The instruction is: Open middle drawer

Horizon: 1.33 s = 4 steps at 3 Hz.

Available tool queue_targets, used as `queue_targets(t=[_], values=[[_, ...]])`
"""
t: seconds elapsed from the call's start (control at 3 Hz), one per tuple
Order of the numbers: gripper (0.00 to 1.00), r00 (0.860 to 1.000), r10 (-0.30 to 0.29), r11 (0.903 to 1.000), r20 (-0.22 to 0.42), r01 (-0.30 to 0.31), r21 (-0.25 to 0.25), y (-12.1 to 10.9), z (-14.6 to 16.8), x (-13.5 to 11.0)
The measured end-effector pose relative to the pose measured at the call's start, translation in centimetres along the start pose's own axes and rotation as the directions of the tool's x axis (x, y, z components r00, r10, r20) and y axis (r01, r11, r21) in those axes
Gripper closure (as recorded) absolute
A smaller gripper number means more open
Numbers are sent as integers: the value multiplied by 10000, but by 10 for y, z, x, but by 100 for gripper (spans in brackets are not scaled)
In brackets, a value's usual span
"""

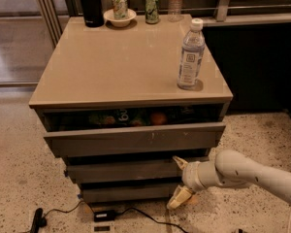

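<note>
The middle drawer is a plain grey-brown slanted front, second of three in the cabinet, and it looks closed or nearly so. My gripper is open at the drawer's right end. Its upper finger touches the top right edge of the drawer front. Its lower finger hangs down past the bottom drawer. The white arm reaches in from the right.
The top drawer is ajar with fruit and packets inside. A water bottle stands on the cabinet top, with a black flask, a bowl and cans at the back. A cable and adapter lie on the floor.
</note>
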<state>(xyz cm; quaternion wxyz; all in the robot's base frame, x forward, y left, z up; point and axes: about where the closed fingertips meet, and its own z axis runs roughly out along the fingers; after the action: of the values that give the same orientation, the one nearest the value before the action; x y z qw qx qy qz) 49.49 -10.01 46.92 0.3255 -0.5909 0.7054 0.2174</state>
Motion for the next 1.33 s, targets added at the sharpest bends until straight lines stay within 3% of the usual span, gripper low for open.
queue_targets(t=[0.67, 1.33], values=[[0, 9961, -790, 9957, -402, 808, 456, -9, 9, 3], [0, 9928, -968, 9936, -711, 1005, 507, -16, 22, 9]])
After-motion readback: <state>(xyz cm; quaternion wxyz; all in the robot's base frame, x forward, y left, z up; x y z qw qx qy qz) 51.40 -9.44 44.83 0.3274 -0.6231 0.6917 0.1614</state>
